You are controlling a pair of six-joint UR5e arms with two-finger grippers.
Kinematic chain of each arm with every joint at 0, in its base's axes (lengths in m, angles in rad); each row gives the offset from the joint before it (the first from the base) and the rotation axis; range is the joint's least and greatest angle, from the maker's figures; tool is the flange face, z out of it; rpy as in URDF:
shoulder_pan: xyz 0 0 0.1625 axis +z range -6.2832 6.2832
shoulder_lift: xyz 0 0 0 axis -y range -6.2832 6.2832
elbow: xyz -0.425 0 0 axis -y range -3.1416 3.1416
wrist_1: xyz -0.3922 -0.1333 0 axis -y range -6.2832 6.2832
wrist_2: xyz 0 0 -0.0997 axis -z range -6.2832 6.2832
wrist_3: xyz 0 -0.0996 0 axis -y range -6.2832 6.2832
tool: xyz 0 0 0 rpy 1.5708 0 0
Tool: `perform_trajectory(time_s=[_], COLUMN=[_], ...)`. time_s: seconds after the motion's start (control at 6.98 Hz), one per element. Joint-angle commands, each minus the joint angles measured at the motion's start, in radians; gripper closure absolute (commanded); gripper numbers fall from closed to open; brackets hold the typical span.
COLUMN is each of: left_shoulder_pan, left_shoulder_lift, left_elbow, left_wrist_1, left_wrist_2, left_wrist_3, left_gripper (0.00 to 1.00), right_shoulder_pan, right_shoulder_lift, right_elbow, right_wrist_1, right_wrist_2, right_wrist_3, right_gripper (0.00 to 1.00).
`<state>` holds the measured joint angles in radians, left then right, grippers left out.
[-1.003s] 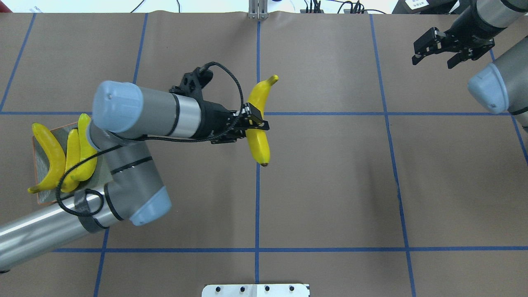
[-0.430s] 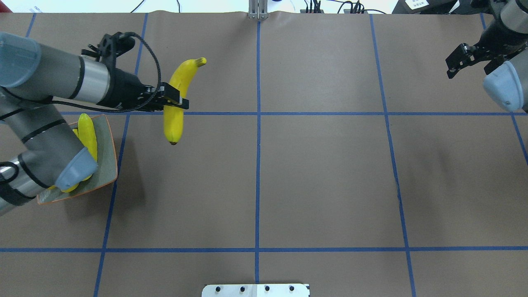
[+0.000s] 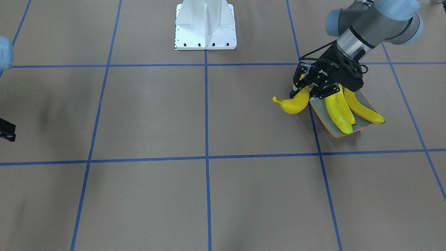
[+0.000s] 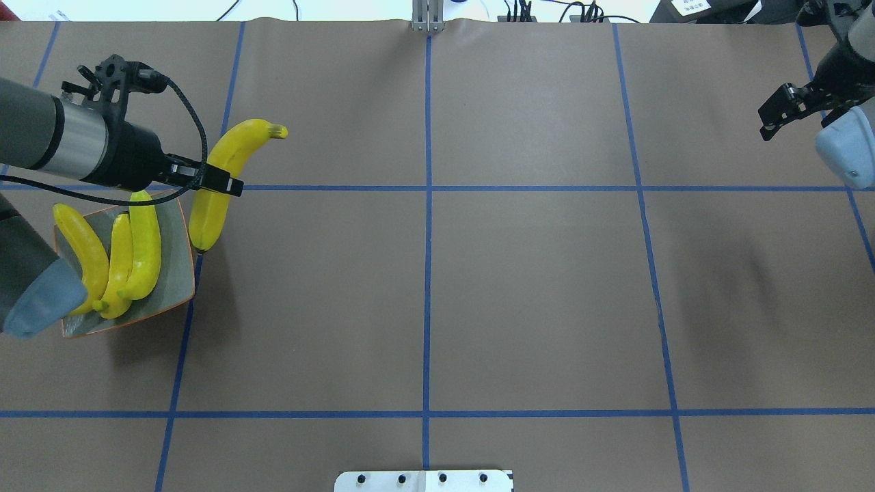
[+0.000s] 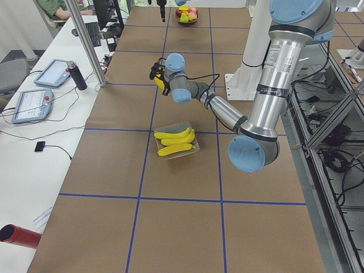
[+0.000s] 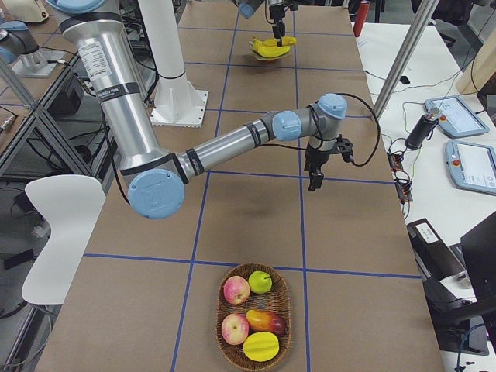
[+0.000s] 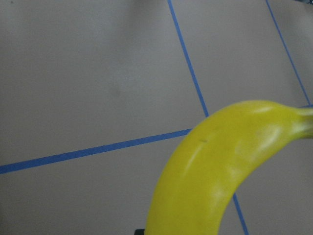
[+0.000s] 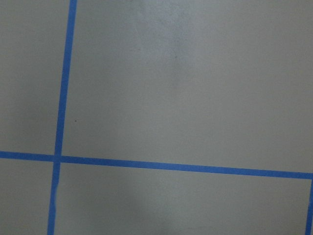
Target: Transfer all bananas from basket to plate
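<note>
My left gripper [image 4: 220,183] is shut on the middle of a yellow banana [image 4: 232,147], held in the air just past the plate's inner edge. That banana fills the lower right of the left wrist view [image 7: 220,176] and shows from the front [image 3: 294,104]. The grey-green plate [image 4: 176,273] with its orange rim lies at the table's left and carries three bananas [image 4: 130,256] side by side. My right gripper [image 4: 786,113] hangs open and holds nothing at the far right edge. The wicker basket [image 6: 252,325] sits at the table's right end with several round fruits in it.
A white mount plate [image 4: 424,480] sits at the near middle edge. Blue tape lines cross the brown table [image 4: 533,287]. The left arm's elbow [image 4: 31,301] overhangs the plate's left side. Tablets and a bottle lie on the side bench [image 5: 45,91].
The left arm has swung left, carrying the banana from the table's centre to beside the plate. The right arm has drawn back further to the right.
</note>
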<state>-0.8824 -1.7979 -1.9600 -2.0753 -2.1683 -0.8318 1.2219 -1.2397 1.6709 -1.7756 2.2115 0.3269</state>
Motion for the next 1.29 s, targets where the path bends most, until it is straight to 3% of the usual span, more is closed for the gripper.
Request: perform_trajectory(time_s=[0.0,0.57,1.15], left_shoulder_pan=[-0.009,-0.032,-0.020], left_shoulder_lift=[0.093,0.276,0.278], left_elbow=[-0.131,-0.122,-0.031], left_wrist_1=[0.222,0.224,0.224], left_wrist_2=[0.094,0.145,0.242], left_wrist_3=[0.272,0.553,0.620], left_gripper=[1.00,1.00,1.00], right_shoulder_pan=[0.001,-0.001,-0.001], right_shoulder_lift=[-0.004,-0.007,-0.007], right_elbow=[-0.008,-0.010,-0.022], right_wrist_1=[0.001,0.001,0.004], right_wrist_2=[0.000,0.002,0.007], right_wrist_3=[0.003,0.012,0.014], right_gripper=[0.00,0.00,0.00])
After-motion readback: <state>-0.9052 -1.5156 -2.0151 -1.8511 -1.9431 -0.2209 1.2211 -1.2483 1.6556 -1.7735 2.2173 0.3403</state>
